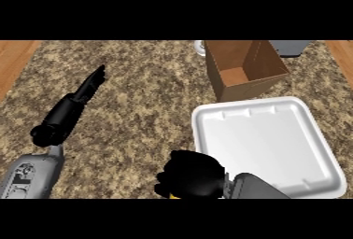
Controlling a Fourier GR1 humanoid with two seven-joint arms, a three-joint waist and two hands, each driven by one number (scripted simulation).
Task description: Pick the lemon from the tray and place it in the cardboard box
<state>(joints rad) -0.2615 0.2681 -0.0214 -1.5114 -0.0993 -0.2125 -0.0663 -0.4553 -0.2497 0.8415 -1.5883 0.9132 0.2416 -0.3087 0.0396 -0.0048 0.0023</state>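
1. Lemon (173,197): only a sliver of yellow shows under the right hand (189,175), just off the tray's (303,119) near-left corner. It no longer lies on the tray's white surface; most of it is hidden by the hand.
2. Handling, as judgement: a lemon is light, stiff-skinned, rounded and a bit waxy, so it can roll or slip. Not fragile. Best held around its middle with thumb opposite the fingers, not by the pointed ends.
3. Right hand: fingers curled into a tight dark ball, apparently wrapped round the lemon. It sits at the tray's near-left corner, forearm entering from the lower edge just right of it.
4. Left hand (88,88): well left of the tray, fingers straight and pressed together, pointing away from the robot, holding nothing. Looks like it is resting over the tabletop (138,116).
5. Cardboard box (244,67): stands open just beyond the tray's far edge, interior showing bare.
6. Judgement: grasp seems made; carrying across the tray to the box is yet to be done.
7. A grey object (289,46) and a white rim (199,46) sit beyond the box, partly hidden.
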